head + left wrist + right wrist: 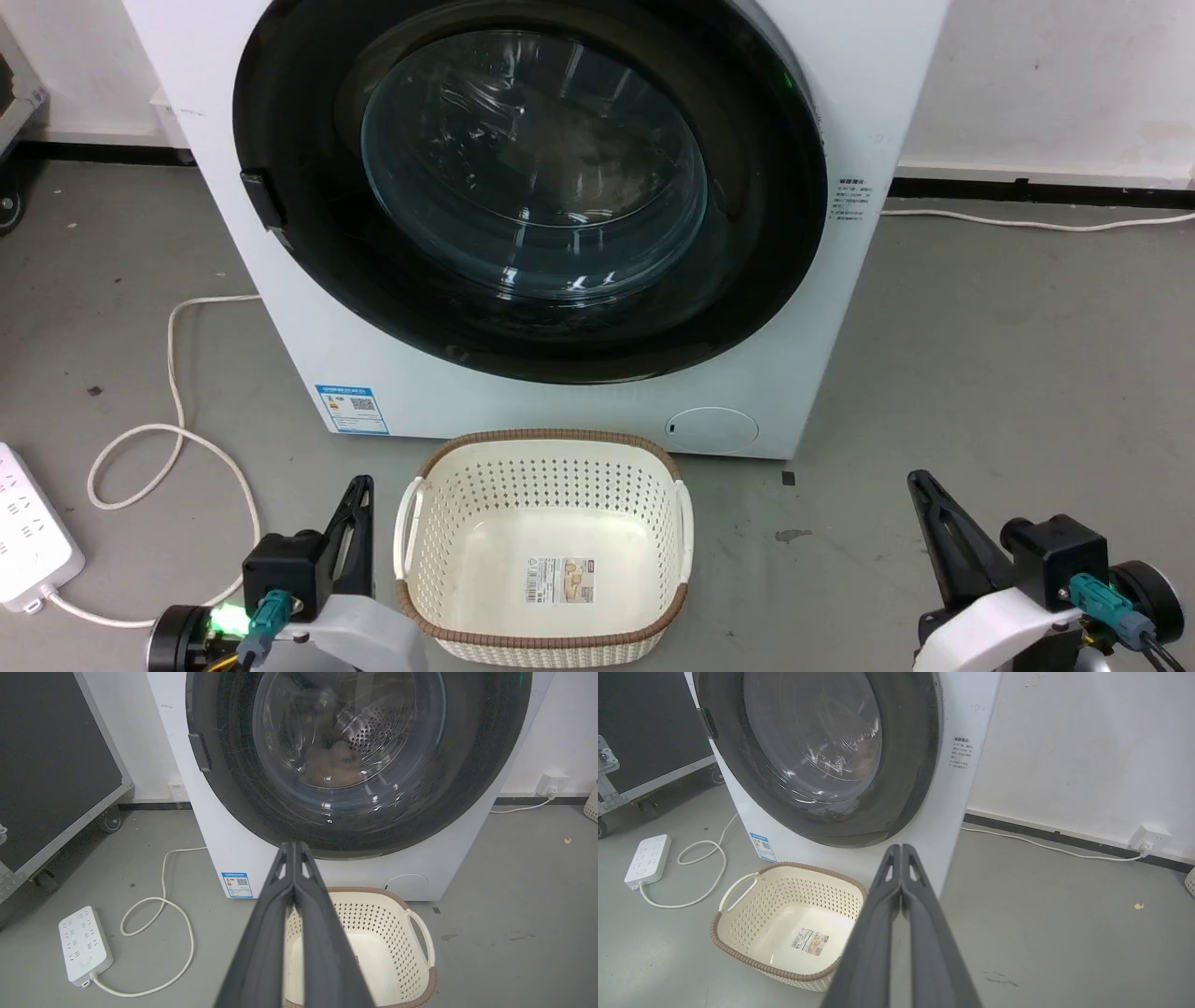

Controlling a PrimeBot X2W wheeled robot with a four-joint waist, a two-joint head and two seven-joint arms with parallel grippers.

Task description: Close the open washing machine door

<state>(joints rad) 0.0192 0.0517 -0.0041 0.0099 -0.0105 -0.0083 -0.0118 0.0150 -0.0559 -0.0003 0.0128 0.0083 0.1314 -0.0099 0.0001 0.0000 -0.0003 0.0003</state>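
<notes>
Washing machine door (532,187) stands slightly open at the front of the washing machine (597,411), its black ring out from the white panel on the left side.

Down to the grippers. The left gripper (359,493) sits low at the lower left of the head view, its two dark fingers (280,891) pressed together right to the tips with nothing between them. The right gripper (922,485) mirrors it at the lower right, fingers (920,896) also pinched tight together and gripping nothing. Both are well short of the machine and touch nothing.

Between the two grippers a cream perforated basket (551,435) with a brown woven rim rests on the grey floor (980,373). It is just in front of the machine's base, with a label stuck flat on its bottom.

Behind the basket is the machine's lower front, with a blue sticker (353,409) at the lower left corner and a round hatch (714,429) lower right. On the door's left edge sits a small black handle (263,201). Through the glass, the left wrist view picks up the perforated steel drum (373,732) and a brownish clump (334,763) inside. What it is, I cannot tell.

Off to the left lies a white power strip (28,541), its white cord (177,373) looping across the floor towards the machine. Further left stands a black wheeled case (56,765). On the right, a second cable runs along the wall to a wall socket (1148,837).
</notes>
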